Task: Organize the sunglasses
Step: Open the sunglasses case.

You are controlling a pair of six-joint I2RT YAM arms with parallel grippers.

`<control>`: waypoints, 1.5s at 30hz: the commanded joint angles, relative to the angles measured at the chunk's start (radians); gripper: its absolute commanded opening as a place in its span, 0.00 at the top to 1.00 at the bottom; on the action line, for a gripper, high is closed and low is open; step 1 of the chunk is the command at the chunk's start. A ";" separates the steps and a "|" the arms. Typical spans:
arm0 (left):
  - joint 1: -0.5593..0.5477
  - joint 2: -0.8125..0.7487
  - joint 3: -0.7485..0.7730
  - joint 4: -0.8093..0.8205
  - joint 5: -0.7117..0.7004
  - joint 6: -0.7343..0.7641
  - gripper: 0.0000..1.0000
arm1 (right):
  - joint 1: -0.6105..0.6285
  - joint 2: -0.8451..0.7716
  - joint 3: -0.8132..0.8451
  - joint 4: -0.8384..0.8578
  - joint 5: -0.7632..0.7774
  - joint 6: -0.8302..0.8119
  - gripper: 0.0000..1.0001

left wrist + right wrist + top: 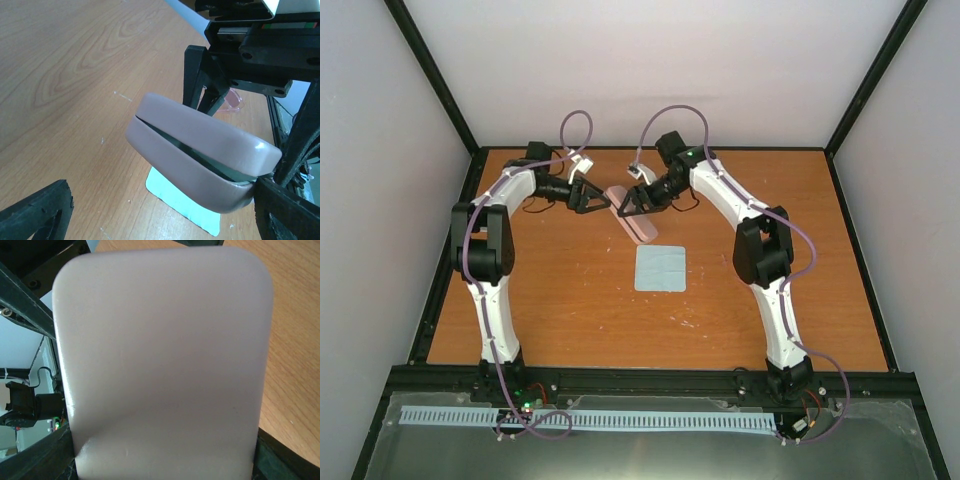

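Lying on the wooden table point(75, 75) to the right of the pink oblong rounded case point(200, 150) clamped in the right gripper point(632, 205), the thin translucent pinkish-red sunglasses point(233, 100) look light, slippery and fragile: grasp the frame's bridge with the spread left gripper point(590, 197).

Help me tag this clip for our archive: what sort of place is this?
Probably a robotics lab test cell, not a home: a wooden table boxed in by plain white panels on a black frame, with the left arm and right arm bolted at its near edge.
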 commanded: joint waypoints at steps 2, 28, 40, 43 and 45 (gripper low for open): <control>-0.003 0.018 -0.017 0.087 -0.128 0.012 0.03 | 0.037 -0.105 -0.001 0.013 -0.157 -0.028 0.83; -0.015 0.145 0.029 0.125 -0.349 0.009 0.05 | 0.036 -0.130 -0.048 -0.063 -0.189 -0.071 0.90; 0.012 0.068 0.033 0.082 -0.286 0.006 0.00 | -0.026 -0.040 -0.091 -0.026 -0.072 -0.069 0.93; 0.024 0.040 0.022 0.090 -0.269 0.004 0.01 | -0.078 0.003 -0.076 -0.020 -0.093 -0.065 0.93; 0.024 0.040 0.028 0.095 -0.276 0.011 0.05 | -0.106 0.030 -0.050 -0.027 -0.092 -0.067 0.92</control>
